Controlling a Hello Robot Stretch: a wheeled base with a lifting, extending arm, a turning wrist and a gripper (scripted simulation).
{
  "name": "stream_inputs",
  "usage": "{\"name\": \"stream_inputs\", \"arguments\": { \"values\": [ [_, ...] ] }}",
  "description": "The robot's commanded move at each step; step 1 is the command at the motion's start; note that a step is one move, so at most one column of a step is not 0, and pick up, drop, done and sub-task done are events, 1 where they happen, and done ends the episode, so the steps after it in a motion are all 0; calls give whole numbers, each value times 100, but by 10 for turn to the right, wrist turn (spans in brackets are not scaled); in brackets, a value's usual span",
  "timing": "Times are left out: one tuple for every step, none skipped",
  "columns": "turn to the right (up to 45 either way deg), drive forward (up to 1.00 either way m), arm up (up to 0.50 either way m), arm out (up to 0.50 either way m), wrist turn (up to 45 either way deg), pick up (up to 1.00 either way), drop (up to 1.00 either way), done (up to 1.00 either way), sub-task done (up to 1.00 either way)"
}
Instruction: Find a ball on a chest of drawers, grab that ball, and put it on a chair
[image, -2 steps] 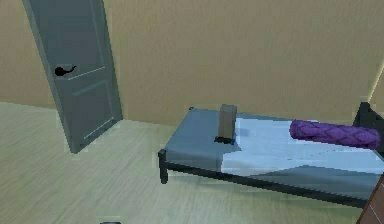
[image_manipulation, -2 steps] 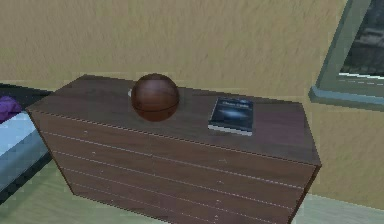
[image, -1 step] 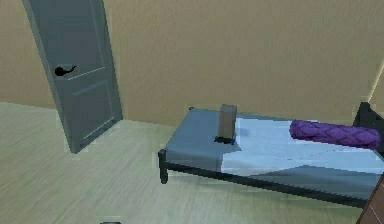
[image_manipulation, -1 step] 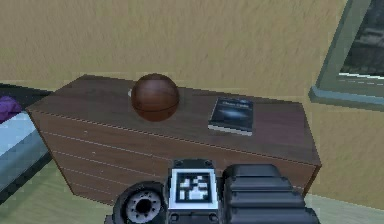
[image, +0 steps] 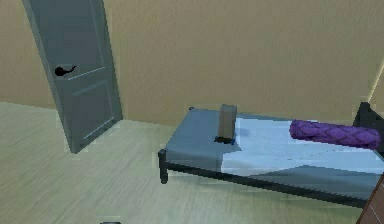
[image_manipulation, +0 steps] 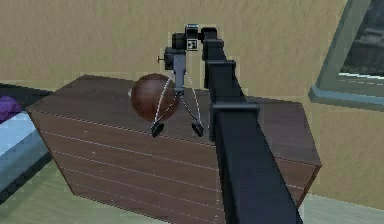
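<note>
A reddish-brown ball (image_manipulation: 150, 96) sits over the top of a brown wooden chest of drawers (image_manipulation: 90, 130) in the arm side view. The dark arm (image_manipulation: 235, 130) rises from the bottom edge and reaches out above the chest. At its far end are the white marker squares, with the gripper (image_manipulation: 177, 127) and its thin fingers (image_manipulation: 158, 127) hanging down just right of the ball. The ball and chest top lie at and behind the fingers, so I cannot tell whether the gripper holds anything.
A low bed (image: 270, 150) with a blue sheet, a purple pillow (image: 335, 132) and a dark upright object (image: 226, 123) stands in the forward view. A grey door (image: 75, 70) is at its left. A window frame (image_manipulation: 352, 55) is on the wall right of the chest.
</note>
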Motion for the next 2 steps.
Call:
{"name": "stream_inputs", "arguments": {
  "values": [
    [0,0,0,0,450,0,0,0,0],
    [0,0,0,0,450,0,0,0,0]
  ]
}}
